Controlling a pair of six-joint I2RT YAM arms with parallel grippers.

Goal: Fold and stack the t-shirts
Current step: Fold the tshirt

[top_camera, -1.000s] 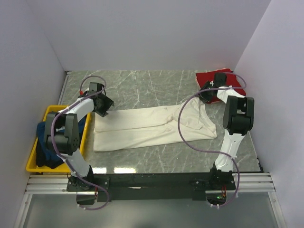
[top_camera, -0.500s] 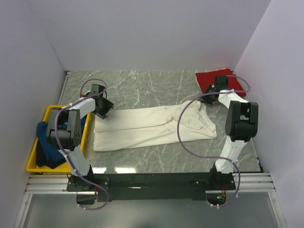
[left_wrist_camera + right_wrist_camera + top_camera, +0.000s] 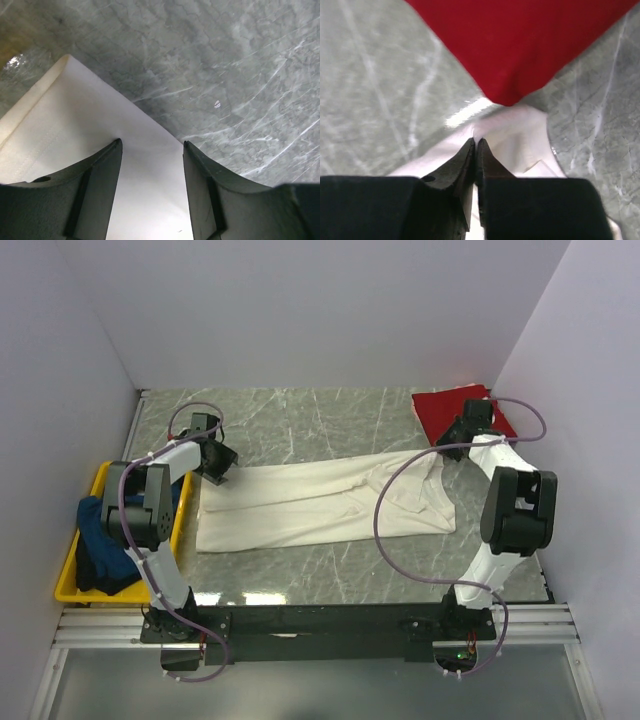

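The cream-white t-shirt [image 3: 310,505] lies stretched in a long band across the middle of the table. My left gripper [image 3: 215,472] is open over its far left corner, and the left wrist view shows the jaws [image 3: 151,145] apart with the cloth [image 3: 75,130] between them. My right gripper [image 3: 447,444] is shut on the shirt's far right edge; the right wrist view shows it [image 3: 476,141] pinching white cloth [image 3: 520,135] just short of the red t-shirt [image 3: 520,45]. The red t-shirt [image 3: 450,408] lies folded at the far right. The dark blue t-shirt [image 3: 100,540] is bunched in the tray.
The yellow plastic tray [image 3: 70,585] stands at the left edge of the table beside the left arm. White walls close in the table on the left, the far side and the right. A purple cable loops over the shirt's right part.
My right gripper has moved right and up with the shirt's edge, pulling the far edge straighter toward the red shirt. The left gripper has stayed near the left corner.
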